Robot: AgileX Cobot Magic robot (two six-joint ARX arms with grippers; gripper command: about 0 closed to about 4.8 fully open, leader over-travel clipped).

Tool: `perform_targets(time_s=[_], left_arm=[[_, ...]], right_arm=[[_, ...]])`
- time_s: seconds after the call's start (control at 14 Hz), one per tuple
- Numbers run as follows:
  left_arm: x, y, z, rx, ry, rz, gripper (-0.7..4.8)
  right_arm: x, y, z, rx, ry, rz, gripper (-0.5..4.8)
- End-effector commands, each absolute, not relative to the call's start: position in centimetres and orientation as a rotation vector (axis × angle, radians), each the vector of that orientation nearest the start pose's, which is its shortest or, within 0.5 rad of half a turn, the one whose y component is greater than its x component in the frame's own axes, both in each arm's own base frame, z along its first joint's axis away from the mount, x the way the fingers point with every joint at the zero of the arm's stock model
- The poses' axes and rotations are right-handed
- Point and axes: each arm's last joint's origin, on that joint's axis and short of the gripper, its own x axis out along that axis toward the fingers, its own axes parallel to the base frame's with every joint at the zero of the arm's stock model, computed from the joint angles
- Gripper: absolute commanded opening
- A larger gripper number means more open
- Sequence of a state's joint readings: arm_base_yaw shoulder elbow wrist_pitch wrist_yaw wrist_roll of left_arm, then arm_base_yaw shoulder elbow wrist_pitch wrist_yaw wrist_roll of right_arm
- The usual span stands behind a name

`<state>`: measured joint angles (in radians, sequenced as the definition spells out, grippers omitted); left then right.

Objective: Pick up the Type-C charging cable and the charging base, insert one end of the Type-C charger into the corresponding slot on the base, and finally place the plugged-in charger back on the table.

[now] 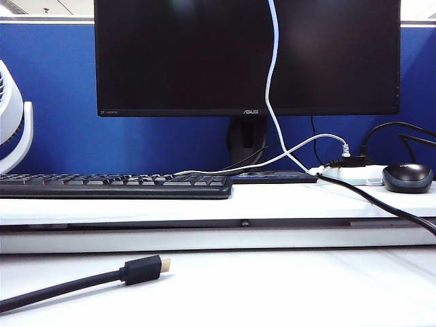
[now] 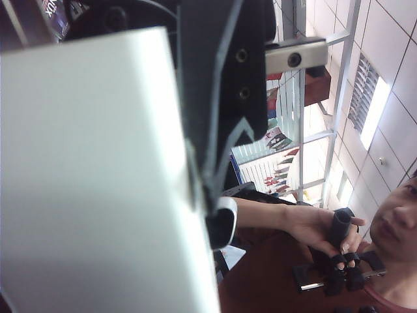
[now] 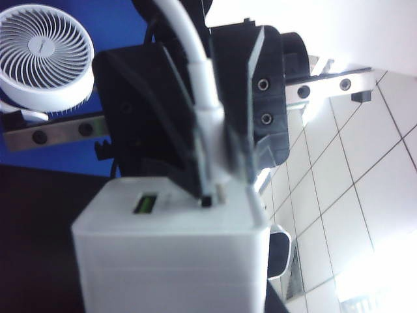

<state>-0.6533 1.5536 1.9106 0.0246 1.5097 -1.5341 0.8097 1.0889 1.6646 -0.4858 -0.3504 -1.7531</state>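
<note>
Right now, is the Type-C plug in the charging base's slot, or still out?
Cannot tell. The Type-C charging cable, gripped by the right claw, reaches the face of the charging base, but the claw hides its tip.

Monitor (image 1: pixel 246 58) bezel reads "ASUS"; other marks illegible.
</note>
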Motion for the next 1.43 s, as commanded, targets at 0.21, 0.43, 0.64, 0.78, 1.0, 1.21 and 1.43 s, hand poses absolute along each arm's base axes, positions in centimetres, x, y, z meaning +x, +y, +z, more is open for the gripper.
perform_targets(time_s=[0.21,0.43,0.64,0.78,1.0,1.21,1.43], left_arm=[[21.87,-20.31,53.34,-0.760,1.128,-1.827,-0.06],[21.94,-20.37,53.03,-0.760,1.154,-1.817,-0.06],[21.92,-20.36,53.03,-0.756,1.158,-1.820,-0.06],[21.87,-20.34,53.03,-0.746,1.166,-1.829,-0.06],[21.75,-20.23,53.11,-0.734,1.169,-1.839,-0.06],[21.67,-20.18,53.14,-0.722,1.176,-1.849,-0.06],[21.66,-19.76,53.37,-0.720,1.156,-1.848,-0.06]], right_arm=[[10.39,13.00,52.89,-1.492,-1.140,0.806,-0.01],[10.46,12.99,53.04,-1.509,-1.142,0.768,-0.01],[10.49,13.02,53.05,-1.506,-1.141,0.769,-0.01],[10.51,13.02,53.05,-1.507,-1.136,0.766,-0.01],[10.57,12.98,53.06,-1.507,-1.111,0.755,-0.01],[10.54,12.94,53.08,-1.494,-1.103,0.760,-0.01],[10.50,12.84,53.12,-1.497,-1.095,0.749,-0.01]])
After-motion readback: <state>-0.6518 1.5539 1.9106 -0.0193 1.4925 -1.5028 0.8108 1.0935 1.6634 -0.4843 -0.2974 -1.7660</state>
